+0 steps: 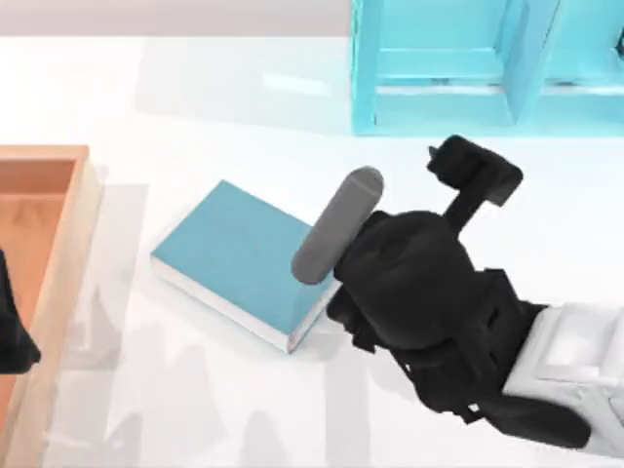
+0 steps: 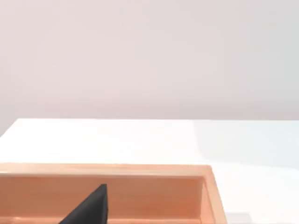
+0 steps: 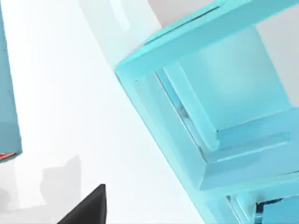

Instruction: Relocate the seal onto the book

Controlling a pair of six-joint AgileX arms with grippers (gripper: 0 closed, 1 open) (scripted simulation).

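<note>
1. Top view: the right arm reaches in from the lower right, its wrist bent over the table. The right gripper (image 1: 468,175) sits just right of the book (image 1: 239,255), near the light-blue shelf (image 1: 439,68); whether its fingers are apart cannot be told. The left gripper (image 1: 12,331) is parked at the left edge over the wooden tray (image 1: 58,224).
2. Left wrist view: a dark fingertip (image 2: 91,207) hangs above the tray (image 2: 140,170).
3. Right wrist view: the shelf (image 3: 187,93) lies ahead of the gripper, the book's corner (image 3: 8,93) to one side.
</note>
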